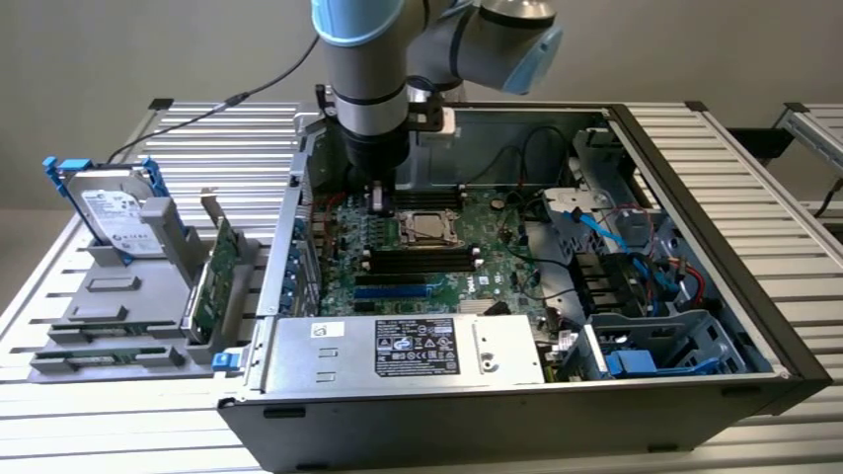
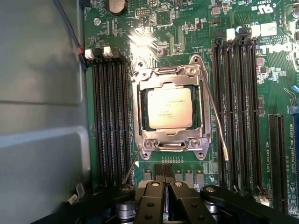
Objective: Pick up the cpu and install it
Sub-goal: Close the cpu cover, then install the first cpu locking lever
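Observation:
The cpu [image 1: 428, 229] [image 2: 166, 108], a small square chip with a dull silver top, lies flat in the motherboard socket inside the open computer case [image 1: 737, 296]. A metal socket frame [image 2: 140, 112] surrounds it, and a thin wire lever [image 2: 216, 119] runs along one side. My gripper [image 1: 379, 200] [image 2: 164, 171] hangs low over the board just to the exterior view's left of the socket. Its black fingers [image 2: 150, 198] are pressed together, shut, with nothing between them. They are close to the socket's edge and apart from the chip.
Black memory slots [image 2: 110, 121] flank the socket on both sides. A power supply [image 1: 409, 348] fills the case's front. Blue cables [image 1: 619, 237] and drive cages sit on the exterior view's right. Outside the case, a grey rack [image 1: 118, 296] holds a hard drive [image 1: 116, 219] and green cards [image 1: 221, 272].

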Action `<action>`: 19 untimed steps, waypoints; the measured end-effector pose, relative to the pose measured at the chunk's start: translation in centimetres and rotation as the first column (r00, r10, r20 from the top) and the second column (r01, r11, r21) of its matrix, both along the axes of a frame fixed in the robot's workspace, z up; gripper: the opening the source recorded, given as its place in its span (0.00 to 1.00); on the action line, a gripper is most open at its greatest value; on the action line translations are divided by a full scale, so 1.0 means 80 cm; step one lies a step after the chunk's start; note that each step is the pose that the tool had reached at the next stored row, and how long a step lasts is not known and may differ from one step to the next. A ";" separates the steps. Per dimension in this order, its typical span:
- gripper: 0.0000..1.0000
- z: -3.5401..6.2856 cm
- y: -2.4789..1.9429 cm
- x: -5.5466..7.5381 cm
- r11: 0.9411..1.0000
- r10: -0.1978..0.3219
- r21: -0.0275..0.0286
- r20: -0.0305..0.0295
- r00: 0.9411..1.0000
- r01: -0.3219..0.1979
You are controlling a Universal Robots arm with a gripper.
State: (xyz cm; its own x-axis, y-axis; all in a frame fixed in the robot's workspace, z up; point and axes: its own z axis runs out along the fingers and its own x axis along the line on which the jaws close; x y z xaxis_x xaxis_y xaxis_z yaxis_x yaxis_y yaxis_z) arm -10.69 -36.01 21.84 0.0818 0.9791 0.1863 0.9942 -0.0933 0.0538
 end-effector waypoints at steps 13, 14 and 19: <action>0.11 0.000 0.0000 -0.006 0.990 -0.136 0.022 -0.002 0.991 0.136; 0.11 0.001 0.0000 -0.006 0.989 -0.145 0.025 -0.002 0.990 0.145; 0.11 0.001 0.0001 -0.010 0.981 -0.191 0.034 -0.004 0.982 0.191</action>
State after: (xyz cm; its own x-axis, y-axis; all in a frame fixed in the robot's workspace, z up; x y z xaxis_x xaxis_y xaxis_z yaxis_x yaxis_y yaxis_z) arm -11.51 -36.00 21.90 0.2669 0.9384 0.2194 0.9578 -0.2834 0.0470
